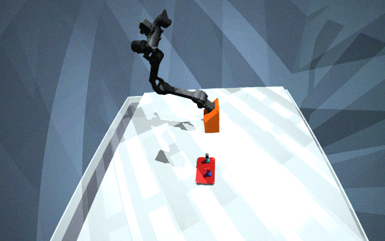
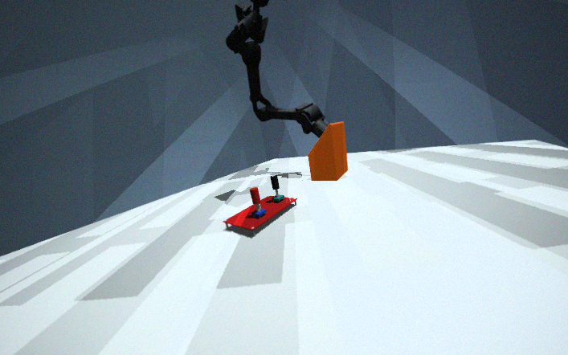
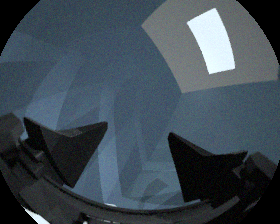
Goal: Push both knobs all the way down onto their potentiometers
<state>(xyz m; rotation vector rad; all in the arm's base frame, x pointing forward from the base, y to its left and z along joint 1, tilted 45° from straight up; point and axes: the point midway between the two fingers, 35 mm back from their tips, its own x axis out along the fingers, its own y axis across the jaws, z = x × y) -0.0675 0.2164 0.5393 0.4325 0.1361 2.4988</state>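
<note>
Table (image 1: 277,185): pale white top with grey streaks, a thin raised lip along the far-left edge. Room: dark blue-grey walls crossed by lighter angular bands. Wrist view shows the same blue-grey backdrop plus a bright white panel (image 3: 211,39) upper right.

Arm (image 1: 154,64) is black, folded high at the far end of the table, with the forearm reaching up away from the table. An orange wedge-shaped block (image 1: 212,118) sits at the arm's base in top and exterior views; the fingers can't be made out there.

Gripper (image 3: 134,156): jaws wide open, nothing between them. In the wrist view the two dark fingers stand well apart, with only backdrop showing in the gap.

Board (image 1: 201,176): red, on short legs, flat on the table, well apart from the jaws and nearer the camera than the orange block in the top view. No contact with the gripper.

On the board:
- Red knob (image 2: 255,194) on a thin shaft above a blue pot (image 2: 259,213), at the board's end farther from the jaws. Gap visible between knob and pot, so it is not seated.
- Black knob (image 2: 275,181) above a teal pot (image 2: 277,198), at the end nearer the jaws. Also raised on its shaft, not seated.

Both knobs stand upright.
</note>
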